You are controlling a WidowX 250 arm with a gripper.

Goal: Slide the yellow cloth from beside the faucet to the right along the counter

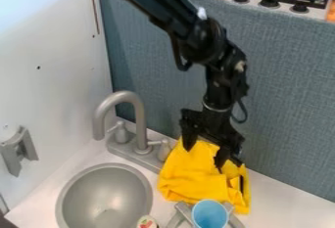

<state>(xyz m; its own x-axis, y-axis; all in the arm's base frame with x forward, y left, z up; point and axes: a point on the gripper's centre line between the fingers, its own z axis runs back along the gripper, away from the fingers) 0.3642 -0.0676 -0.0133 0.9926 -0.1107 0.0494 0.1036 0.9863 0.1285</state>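
Gripper [204, 154]: black, two angular fingers spread apart, pointing down at the upper part of the cloth; contact cannot be confirmed.
Cloth [193, 175]: yellow, soft, crumpled in loose folds; located on the table [275, 193], just beside the faucet [139, 119].
Faucet: gray, smooth, gooseneck spout.
Sink [105, 193]: gray, round, concave basin.
Cup [210, 214]: light blue, round-rimmed, near the cloth's lower edge.

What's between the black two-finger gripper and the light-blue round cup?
Crumpled yellow cloth. In the camera view it covers the stretch from the black two-finger gripper down to the light-blue round cup.
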